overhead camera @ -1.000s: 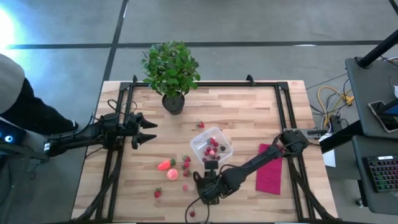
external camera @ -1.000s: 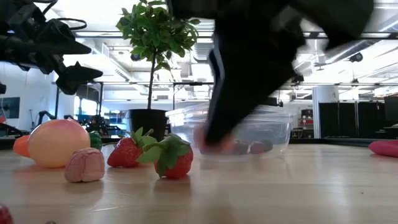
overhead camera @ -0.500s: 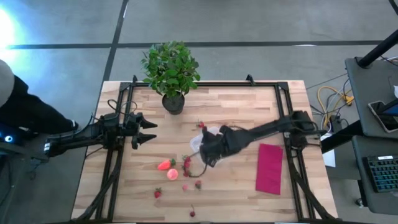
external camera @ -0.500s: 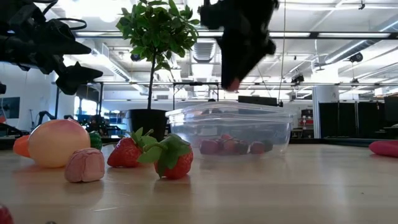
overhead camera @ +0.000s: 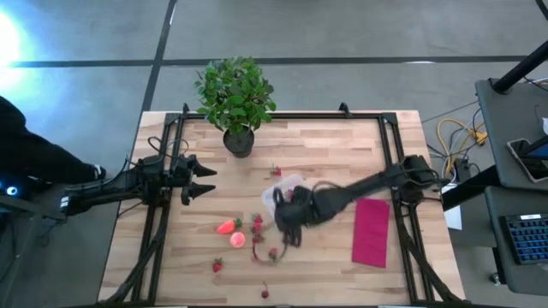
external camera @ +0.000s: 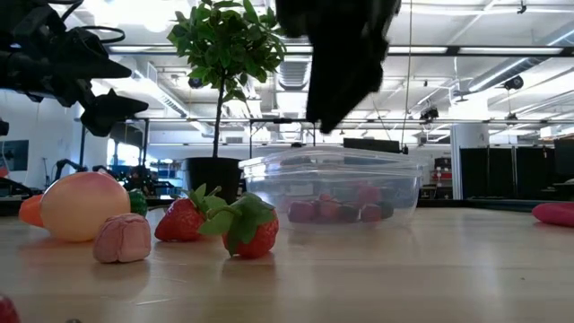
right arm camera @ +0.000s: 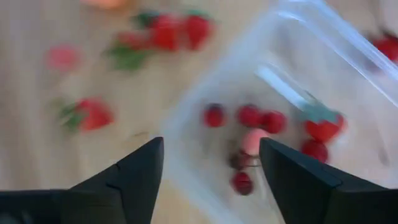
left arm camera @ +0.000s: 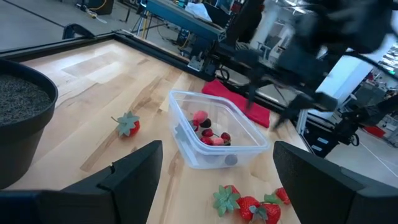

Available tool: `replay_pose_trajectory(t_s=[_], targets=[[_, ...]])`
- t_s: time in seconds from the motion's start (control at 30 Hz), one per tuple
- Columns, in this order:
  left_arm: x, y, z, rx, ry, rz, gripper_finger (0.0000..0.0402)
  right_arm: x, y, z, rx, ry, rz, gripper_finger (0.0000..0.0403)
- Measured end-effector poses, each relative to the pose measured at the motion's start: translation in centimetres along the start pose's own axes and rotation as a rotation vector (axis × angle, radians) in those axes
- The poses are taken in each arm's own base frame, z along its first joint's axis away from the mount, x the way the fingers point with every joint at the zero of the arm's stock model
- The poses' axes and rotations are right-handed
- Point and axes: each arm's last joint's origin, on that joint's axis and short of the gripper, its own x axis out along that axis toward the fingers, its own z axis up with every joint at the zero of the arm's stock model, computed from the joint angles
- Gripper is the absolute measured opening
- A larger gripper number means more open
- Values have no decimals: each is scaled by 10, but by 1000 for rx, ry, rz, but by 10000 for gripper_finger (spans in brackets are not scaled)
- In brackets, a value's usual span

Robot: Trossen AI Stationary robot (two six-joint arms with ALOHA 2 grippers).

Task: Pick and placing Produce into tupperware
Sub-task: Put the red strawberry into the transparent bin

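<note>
Right hand point(overhead camera: 289, 224) open and empty above tupperware point(left arm camera: 214, 132), produce point(right arm camera: 252, 142) inside, no readable labels

Clear tupperware point(left arm camera: 217, 134), open, upright mid-table, several red berries point(right arm camera: 249, 115) inside.
More produce lies loose on the wood: strawberries point(external camera: 251, 229), a round pink-orange fruit point(external camera: 81, 205).

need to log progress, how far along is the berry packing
Partly done. Several berries already lie in the tupperware. The right gripper is open and empty above its rim. Left on the table: a strawberry, a pink fruit and scattered berries. The left gripper waits, open.
</note>
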Motion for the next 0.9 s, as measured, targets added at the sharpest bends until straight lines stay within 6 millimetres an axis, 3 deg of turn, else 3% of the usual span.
replay_pose_trajectory(t_s=[0.13,0.27,0.37,0.47,0.73,0.9], targets=[[0,0,0,0,-1,0,293,-5,38,-18,-201,-57,12,267],[0,0,0,0,1,0,293,5,64,-32,-263,-75,43,264],[0,0,0,0,0,1,293,14,73,-38,-232,-63,43,259],[0,0,0,0,1,1,293,10,74,-37,-56,-91,9,253],[0,0,0,0,1,0,293,-50,57,-14,114,-280,7,244],[0,0,0,-1,4,1,293,-103,45,3,367,-384,145,244]])
